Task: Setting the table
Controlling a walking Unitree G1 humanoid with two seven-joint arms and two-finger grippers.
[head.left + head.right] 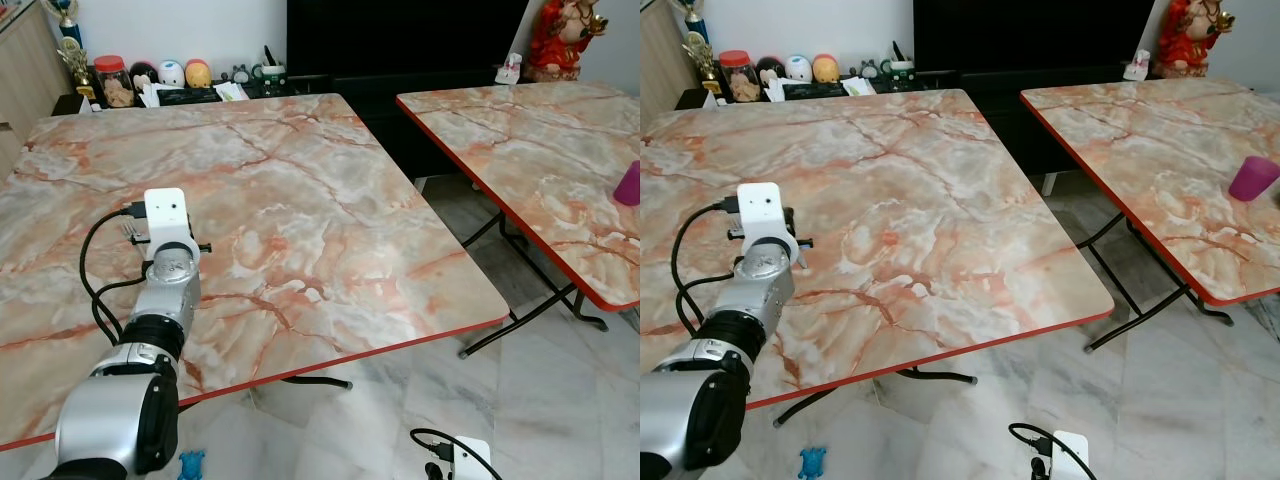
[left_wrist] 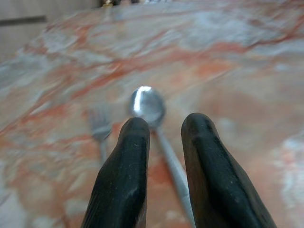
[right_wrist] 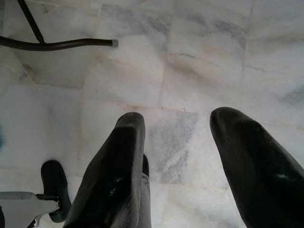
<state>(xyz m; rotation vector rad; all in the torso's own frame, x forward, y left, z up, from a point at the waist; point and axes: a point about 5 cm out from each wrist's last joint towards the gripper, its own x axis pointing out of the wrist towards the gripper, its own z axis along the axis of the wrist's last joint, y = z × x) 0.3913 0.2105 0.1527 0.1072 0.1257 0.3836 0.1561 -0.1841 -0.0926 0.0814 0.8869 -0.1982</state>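
Note:
My left arm (image 1: 165, 300) reaches over the marble table (image 1: 330, 220) near its left side. In the left wrist view my left gripper (image 2: 164, 124) is open and held low over the tabletop. A silver spoon (image 2: 148, 105) lies on the marble, its handle running back between the two black fingers (image 2: 128, 161). A blurred fork (image 2: 99, 127) lies beside the spoon, and its tines (image 1: 128, 232) peek out left of the wrist camera. My right gripper (image 3: 178, 121) hangs open over the tiled floor with nothing in it.
A second marble table (image 1: 1140, 140) stands to the right across a narrow gap, with a purple cup (image 1: 1252, 178) on it. Jars and toys (image 1: 170, 80) line a low shelf behind. Black table legs (image 1: 520, 320) and a blue toy (image 1: 190, 465) are on the floor.

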